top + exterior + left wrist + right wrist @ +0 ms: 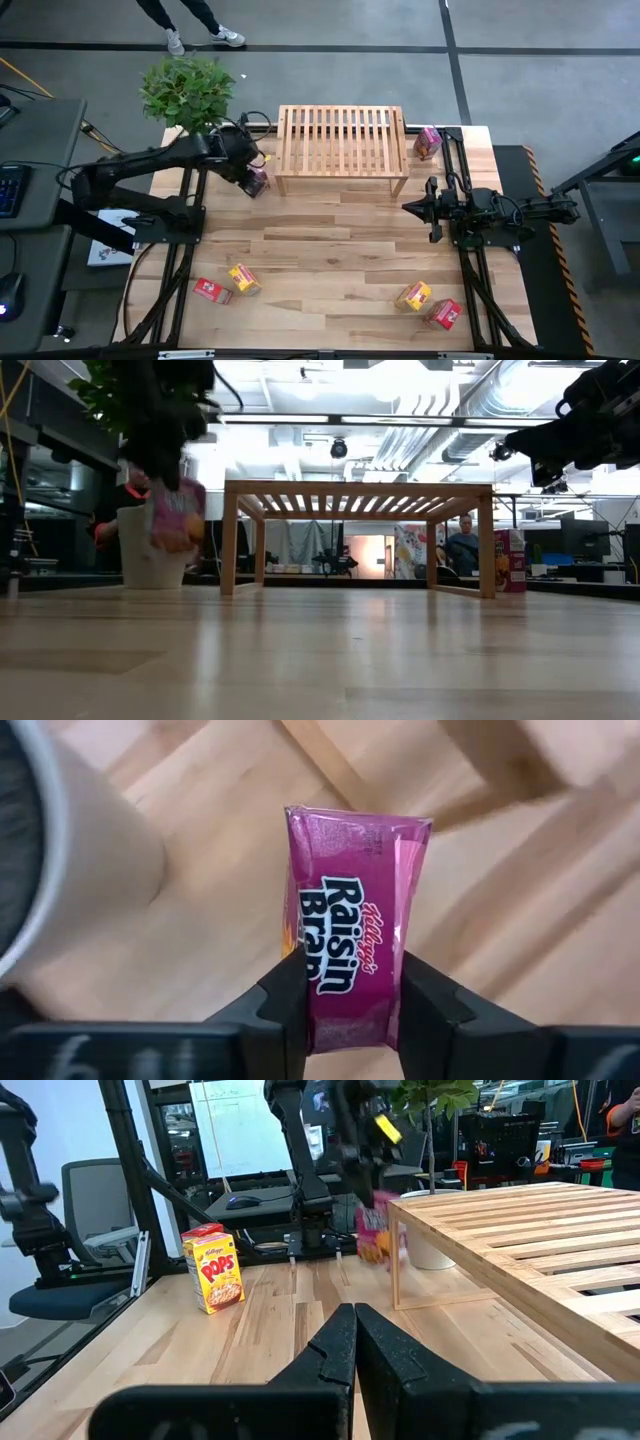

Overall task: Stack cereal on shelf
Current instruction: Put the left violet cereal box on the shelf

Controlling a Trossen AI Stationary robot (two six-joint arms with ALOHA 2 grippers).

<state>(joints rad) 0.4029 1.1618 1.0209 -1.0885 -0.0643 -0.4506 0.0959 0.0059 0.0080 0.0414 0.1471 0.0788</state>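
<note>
- The left gripper (345, 1005) has its fingers (285, 1010) clamped on the sides of a pink cereal box (350, 930), holding it just off the shelf's left end, beside the front leg.
- In the low view this box (177, 515) hangs above the counter (330, 260), its bottom clear of the wood, between the white plant pot (150, 550) and the shelf leg.
- The right gripper (432, 208) hovers in front of the shelf's right end with its fingers (350, 1350) pressed together, holding nothing.
- The shelf (342, 148) stands at the far middle of the counter; its slatted top carries no boxes.
- A second pink box (428, 142) stands just off the shelf's right end, near the far edge of the counter.
- Near the front edge on the left, a red box (211, 291) and a yellow box (244, 278) lie side by side.
- Near the front edge on the right, a yellow box (413, 296) and a red box (443, 314) lie close together.
- The wide middle of the counter between shelf and front boxes is bare wood.
- A plant (187, 92) sits at the far left corner, behind the left arm.
</note>
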